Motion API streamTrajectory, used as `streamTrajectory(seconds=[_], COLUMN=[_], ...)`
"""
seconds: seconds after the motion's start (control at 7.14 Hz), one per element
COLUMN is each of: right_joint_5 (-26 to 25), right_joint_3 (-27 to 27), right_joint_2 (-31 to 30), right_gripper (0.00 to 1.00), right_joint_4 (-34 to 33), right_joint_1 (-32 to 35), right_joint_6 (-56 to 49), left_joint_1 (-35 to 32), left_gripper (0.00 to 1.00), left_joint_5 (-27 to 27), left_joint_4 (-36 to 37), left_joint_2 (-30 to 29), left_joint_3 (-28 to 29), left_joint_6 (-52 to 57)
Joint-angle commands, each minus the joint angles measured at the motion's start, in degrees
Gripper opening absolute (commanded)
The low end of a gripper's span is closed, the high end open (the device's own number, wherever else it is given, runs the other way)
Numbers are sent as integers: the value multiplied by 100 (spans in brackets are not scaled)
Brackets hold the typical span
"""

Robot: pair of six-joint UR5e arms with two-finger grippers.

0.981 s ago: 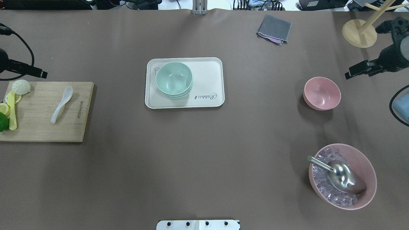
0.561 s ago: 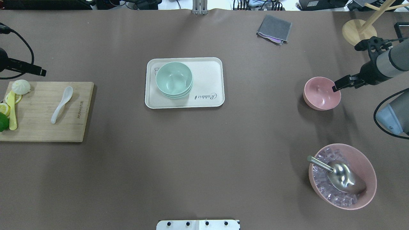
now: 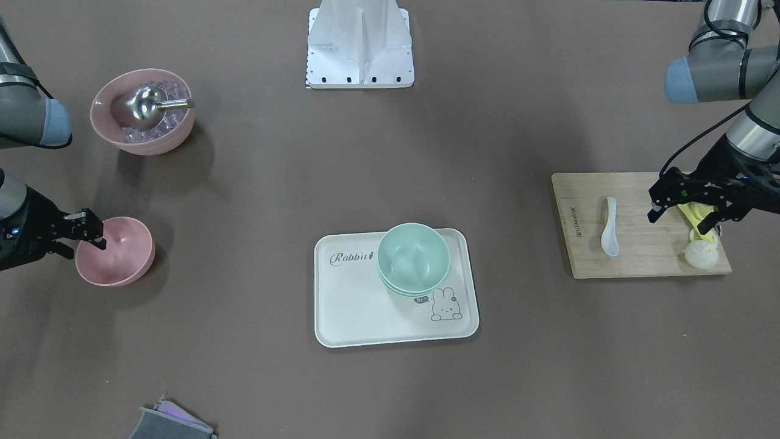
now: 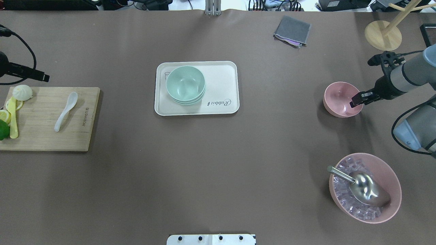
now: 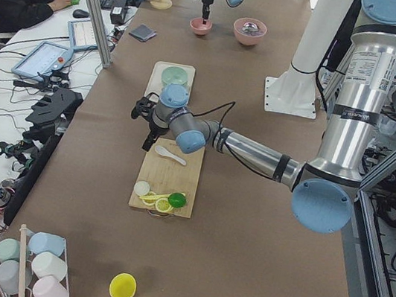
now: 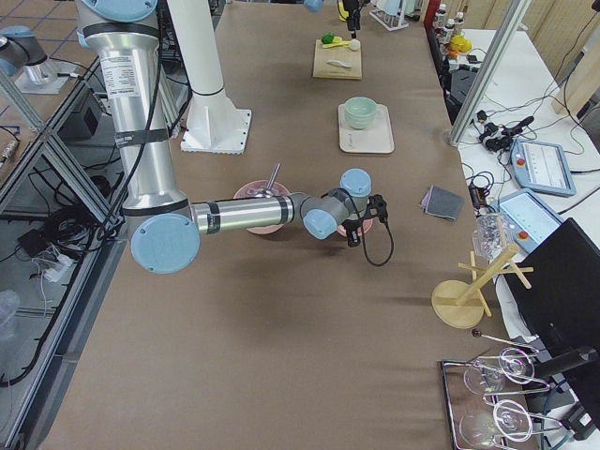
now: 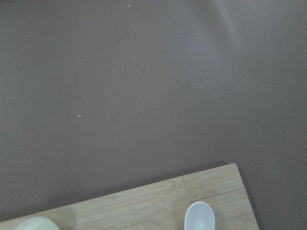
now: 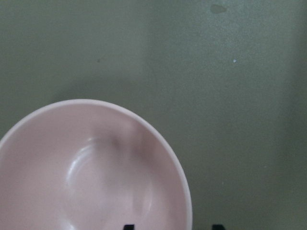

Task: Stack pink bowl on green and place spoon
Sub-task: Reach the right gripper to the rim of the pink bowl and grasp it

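Straddling the right rim of the pink bowl with the right hand: widely parted, gripping nothing yet, one fingertip inside the wall and one outside in the wrist view, probably to pinch the rim rather than span the bowl. Leaving that bowl upright on the bare worktop, right of centre, well apart from the green bowls nested on the left half of the white tray. Hovering with the left hand over the far edge of the cutting board, seemingly spread and empty, near the spoon but not touching it. Offering open worktop from bowl to tray, with only the tray lip to clear. Keeping the ice bowl nearer and the grey cloth farther, both off that line. Crowding the board's left edge with a yellow utensil and lemon slices, yet leaving bare wood around the spoon.
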Motion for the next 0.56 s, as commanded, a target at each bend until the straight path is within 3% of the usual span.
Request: streamTrajectory(seconds=[0.0,0.42], right_joint_5=[51,1077], right_joint_3=[43,60], right_joint_2=[14,303], right_gripper=[0,0], right_joint_4=[35,27], right_joint_1=[145,821], right_joint_6=[28,709], left_joint_1=[0,9], left_gripper=[97,97], left_joint_5=[-20,-11], left_joint_4=[-4,-22], left_joint_2=[-8,-8], left_joint_3=[5,67], left_joint_6=[-10,-36])
